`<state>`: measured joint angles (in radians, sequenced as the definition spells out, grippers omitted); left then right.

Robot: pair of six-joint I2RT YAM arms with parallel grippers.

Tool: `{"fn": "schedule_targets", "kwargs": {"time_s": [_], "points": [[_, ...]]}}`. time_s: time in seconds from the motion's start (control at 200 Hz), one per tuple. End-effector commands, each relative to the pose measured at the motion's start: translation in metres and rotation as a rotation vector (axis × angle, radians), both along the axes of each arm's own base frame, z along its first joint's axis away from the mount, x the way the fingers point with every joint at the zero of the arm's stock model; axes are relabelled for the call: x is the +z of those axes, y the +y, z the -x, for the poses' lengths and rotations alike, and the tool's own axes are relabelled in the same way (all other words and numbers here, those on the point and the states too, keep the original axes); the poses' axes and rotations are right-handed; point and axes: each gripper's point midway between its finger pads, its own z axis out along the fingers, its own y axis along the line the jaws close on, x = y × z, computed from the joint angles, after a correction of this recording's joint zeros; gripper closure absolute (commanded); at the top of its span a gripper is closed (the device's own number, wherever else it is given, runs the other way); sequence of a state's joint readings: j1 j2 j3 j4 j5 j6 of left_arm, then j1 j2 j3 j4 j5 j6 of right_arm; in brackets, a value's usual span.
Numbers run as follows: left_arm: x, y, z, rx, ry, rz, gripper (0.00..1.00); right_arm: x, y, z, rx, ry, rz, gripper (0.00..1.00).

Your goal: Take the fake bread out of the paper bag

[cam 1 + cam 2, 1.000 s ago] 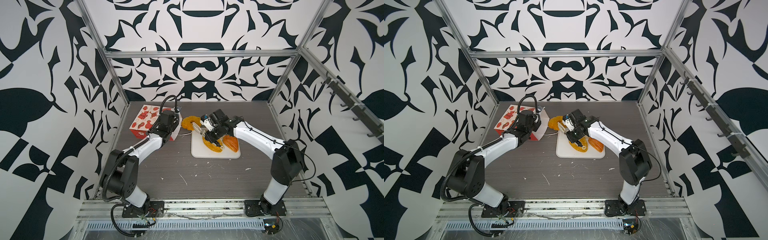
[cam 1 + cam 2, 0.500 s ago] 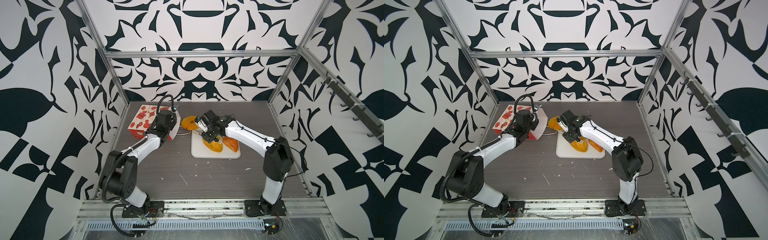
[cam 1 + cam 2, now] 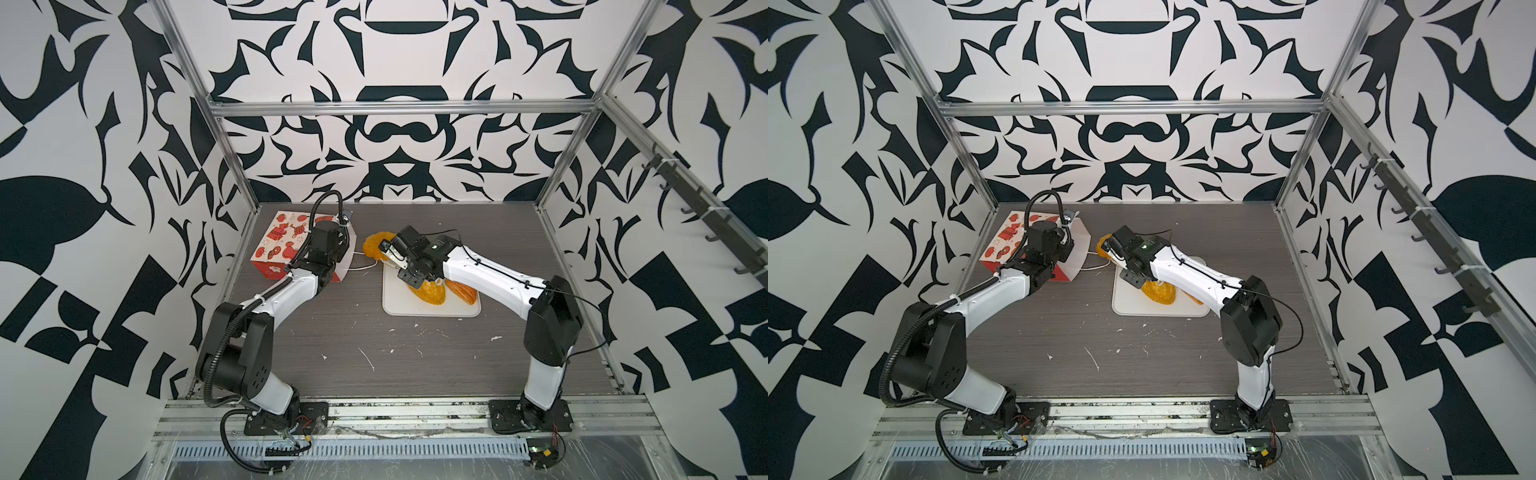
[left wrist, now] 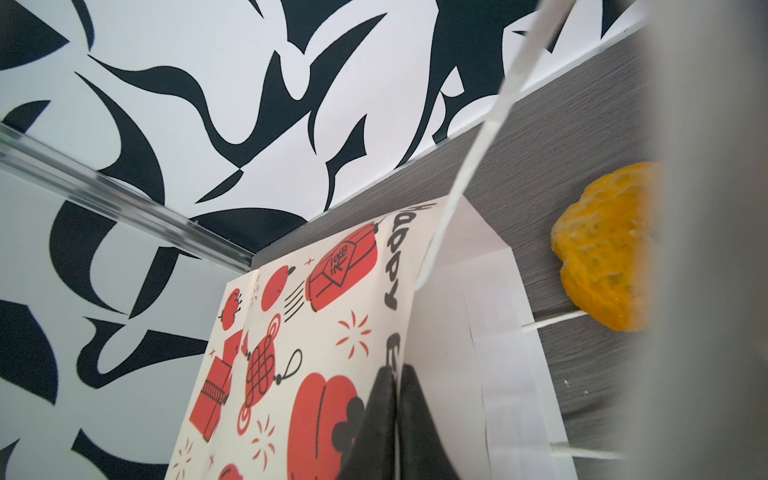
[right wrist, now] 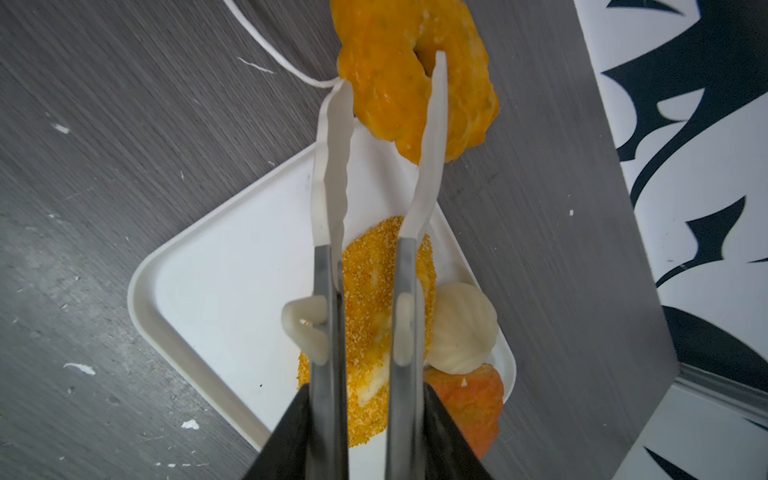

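The paper bag (image 3: 282, 245) (image 3: 1005, 243) lies on its side at the back left, mouth toward the middle. My left gripper (image 4: 397, 376) (image 3: 332, 245) is shut on the bag's upper mouth edge (image 4: 409, 316). A golden ring of fake bread (image 3: 374, 245) (image 3: 1104, 246) (image 5: 415, 83) (image 4: 602, 257) lies outside the bag, at the corner of the white tray (image 3: 395, 305) (image 5: 216, 282). My right gripper (image 5: 370, 415) (image 3: 409, 266) is shut on metal tongs (image 5: 328, 187). The tong tips stand apart astride one side of the ring. A crumbed yellow piece (image 5: 370, 266), a cream bun (image 5: 461, 328) and an orange-brown loaf (image 5: 465, 399) lie on the tray.
A white cord handle (image 3: 361, 267) (image 5: 270, 50) trails from the bag's mouth to the ring. The left wall frame (image 3: 232, 174) runs close behind the bag. White crumbs (image 3: 365, 357) dot the grey table toward the front.
My right gripper has turned but hardly moved, and the tong tips have spread apart. The bag and left gripper have shifted slightly left.
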<state>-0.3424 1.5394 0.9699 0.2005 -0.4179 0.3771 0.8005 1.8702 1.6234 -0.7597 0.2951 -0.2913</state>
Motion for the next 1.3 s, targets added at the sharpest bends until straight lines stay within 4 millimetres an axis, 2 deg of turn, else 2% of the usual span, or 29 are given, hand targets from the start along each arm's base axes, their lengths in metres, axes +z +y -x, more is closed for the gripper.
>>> {"fn": "schedule_targets", "kwargs": {"time_s": [0.0,0.215,0.635,1.295], "points": [[0.008,0.002,0.004,0.002,-0.019,0.032,0.92,0.019,0.006,-0.011,0.046,-0.095,0.072,0.59],[0.007,0.004,0.005,0.003,-0.019,0.043,0.92,0.007,0.013,-0.015,0.064,-0.104,0.156,0.59],[0.005,0.010,0.004,0.010,-0.024,0.065,0.92,0.005,0.013,-0.034,0.069,-0.174,0.283,0.59],[0.005,0.012,0.004,0.011,-0.028,0.077,0.92,-0.004,0.018,-0.047,0.070,-0.230,0.384,0.60]]}}
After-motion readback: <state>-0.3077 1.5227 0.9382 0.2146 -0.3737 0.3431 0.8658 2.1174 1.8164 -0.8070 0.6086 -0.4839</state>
